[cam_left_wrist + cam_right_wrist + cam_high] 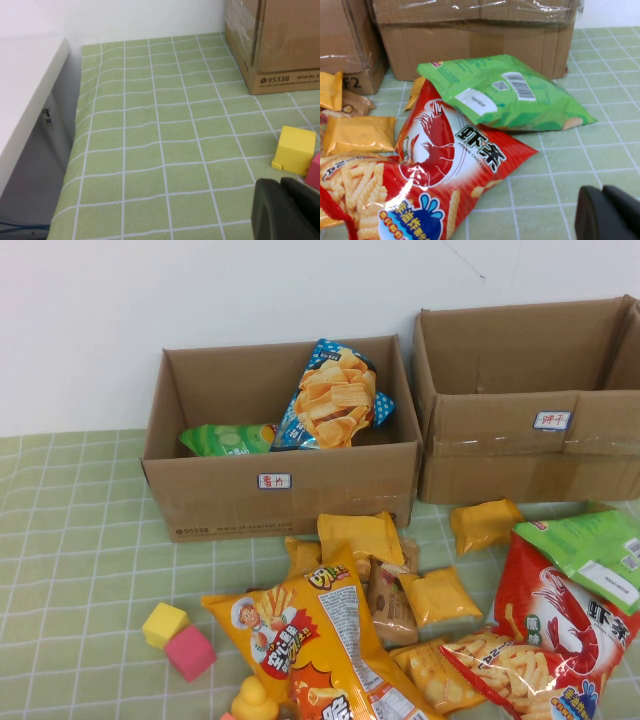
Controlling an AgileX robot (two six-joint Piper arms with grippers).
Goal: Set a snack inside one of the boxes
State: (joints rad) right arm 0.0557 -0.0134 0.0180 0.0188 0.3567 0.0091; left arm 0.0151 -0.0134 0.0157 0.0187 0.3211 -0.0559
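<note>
Right wrist view: right hand near red prawn-cracker bag.

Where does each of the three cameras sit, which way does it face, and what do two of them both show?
High view: raised on the robot's side, facing down at the lower box, the taller box and the snack pile; no arm shows.
Left wrist view: on the left arm, low over the green cloth; shut left gripper at the edge, near the yellow block.
Right wrist view: on the right arm, facing the red prawn bag and green bag; shut right gripper at the edge.
Shared: the high view also shows the yellow block and red prawn bag.
</note>
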